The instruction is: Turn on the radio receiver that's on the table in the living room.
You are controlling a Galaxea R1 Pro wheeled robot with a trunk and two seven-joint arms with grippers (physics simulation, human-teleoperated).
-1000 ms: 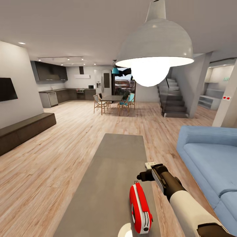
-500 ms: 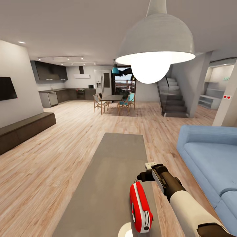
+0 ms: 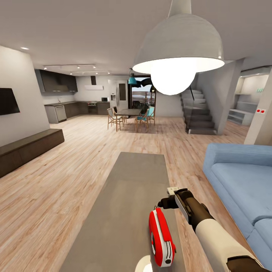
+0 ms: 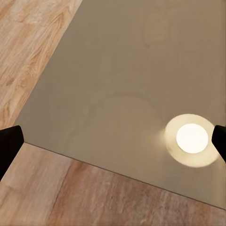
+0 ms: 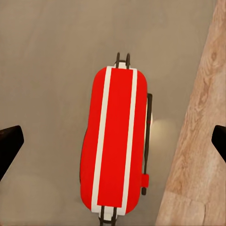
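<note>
Right wrist view: the radio receiver (image 5: 115, 141) is seen directly below the right pincer (image 5: 113, 141), fingers spread apart, its long axis along the table's (image 5: 47, 56) right edge.

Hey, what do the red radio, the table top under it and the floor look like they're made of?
The radio receiver looks like glossy red plastic with white bands and a thin dark wire handle. The table has a smooth grey top, maybe glass or lacquer: it mirrors the lamp as a bright spot. The floor looks like light wood planks with visible grain.
</note>
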